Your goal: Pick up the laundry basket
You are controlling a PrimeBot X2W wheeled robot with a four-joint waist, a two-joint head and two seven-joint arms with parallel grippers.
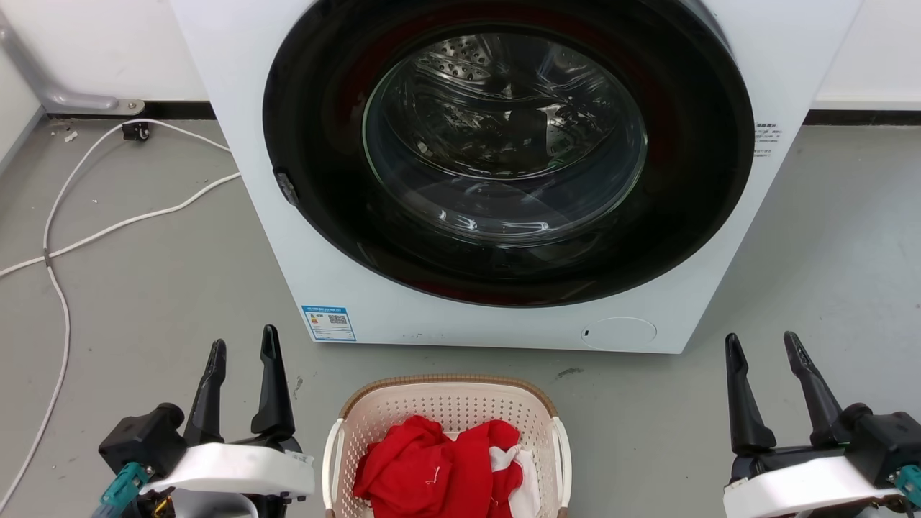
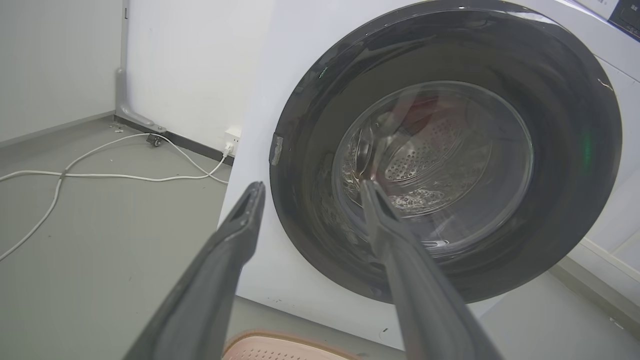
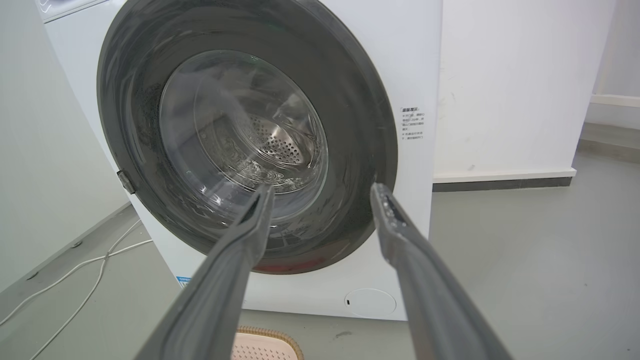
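Observation:
The laundry basket (image 1: 446, 406), cream perforated plastic with a brown rim and white side handles, stands on the floor at the bottom centre of the head view, holding red and white cloth (image 1: 439, 467). A sliver of its rim (image 2: 280, 342) shows in the left wrist view, and a corner (image 3: 265, 345) in the right wrist view. My left gripper (image 1: 243, 345) is open, a little to the basket's left. My right gripper (image 1: 761, 342) is open, well off to the basket's right. Both grippers point toward the washing machine and hold nothing.
A white front-loading washing machine (image 1: 302, 237) with a shut dark round door (image 1: 504, 151) stands just behind the basket. White cables (image 1: 108, 230) trail over the grey floor at the left. Bare floor lies to the right of the machine.

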